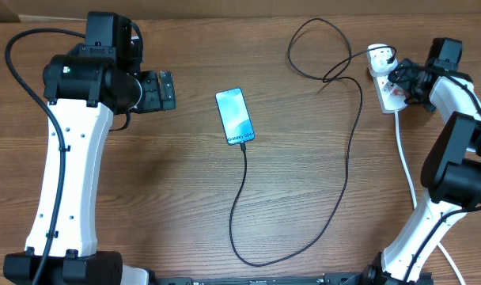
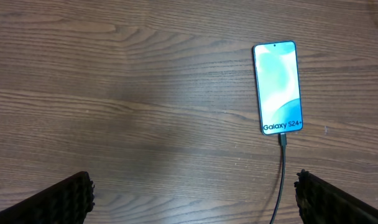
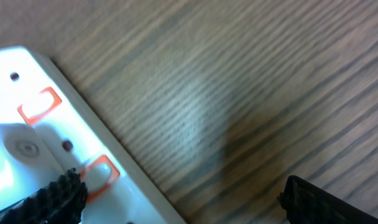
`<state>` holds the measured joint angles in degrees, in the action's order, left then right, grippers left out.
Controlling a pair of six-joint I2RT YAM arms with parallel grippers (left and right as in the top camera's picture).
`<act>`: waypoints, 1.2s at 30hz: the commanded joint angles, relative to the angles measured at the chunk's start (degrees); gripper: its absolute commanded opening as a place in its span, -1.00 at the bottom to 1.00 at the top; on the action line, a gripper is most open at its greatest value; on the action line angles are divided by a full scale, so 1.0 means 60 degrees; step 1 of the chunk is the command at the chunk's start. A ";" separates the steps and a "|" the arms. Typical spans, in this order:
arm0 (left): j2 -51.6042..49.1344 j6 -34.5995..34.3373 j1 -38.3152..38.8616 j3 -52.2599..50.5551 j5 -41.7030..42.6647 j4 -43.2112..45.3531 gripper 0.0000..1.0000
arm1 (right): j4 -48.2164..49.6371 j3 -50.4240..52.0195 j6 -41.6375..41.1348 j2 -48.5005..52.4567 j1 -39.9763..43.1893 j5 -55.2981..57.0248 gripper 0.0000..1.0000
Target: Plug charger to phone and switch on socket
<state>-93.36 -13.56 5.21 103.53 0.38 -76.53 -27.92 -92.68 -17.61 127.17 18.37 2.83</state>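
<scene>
The phone (image 1: 235, 116) lies face up mid-table with a lit light-blue screen (image 2: 277, 87). The charger's thin black cable (image 1: 347, 166) runs from its white plug (image 1: 380, 55) in the socket (image 1: 385, 95), loops toward the front edge, and ends with its connector (image 2: 282, 139) at the phone's bottom edge. My left gripper (image 1: 169, 90) is open to the left of the phone, its fingers wide apart (image 2: 192, 205) over bare wood. My right gripper (image 1: 396, 84) hovers open over the socket (image 3: 27, 143), one fingertip (image 3: 52, 199) beside a red-rimmed switch (image 3: 99, 174).
A thick white cord (image 1: 404, 154) leads from the socket toward the front right, past the right arm's base. The black cable makes a loop (image 1: 312, 51) at the back of the table.
</scene>
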 commanded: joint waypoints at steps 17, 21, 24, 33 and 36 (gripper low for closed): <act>-0.0084 -0.0171 0.0007 0.0058 -0.0062 0.0011 1.00 | 0.0036 -0.0127 -0.0838 0.0193 0.0240 -0.1144 1.00; -0.0084 -0.0171 0.0007 0.0058 -0.0062 0.0011 1.00 | 0.0062 -0.0127 -0.1359 0.0193 0.0612 -0.1599 1.00; -0.0084 -0.0171 0.0007 0.0058 -0.0062 0.0011 1.00 | 0.0117 -0.0127 -0.1355 0.0193 0.0863 -0.2116 1.00; -0.0084 -0.0171 0.0007 0.0058 -0.0062 0.0011 1.00 | 0.0157 -0.0127 -0.1351 0.0193 0.0874 -0.1399 1.00; -0.0084 -0.0171 0.0007 0.0058 -0.0062 0.0011 1.00 | 0.0295 -0.0117 -0.1337 0.0193 0.0590 -0.1064 0.99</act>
<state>-93.36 -13.56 5.21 103.53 0.38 -76.53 -27.18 -92.68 -25.43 127.31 23.86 -6.44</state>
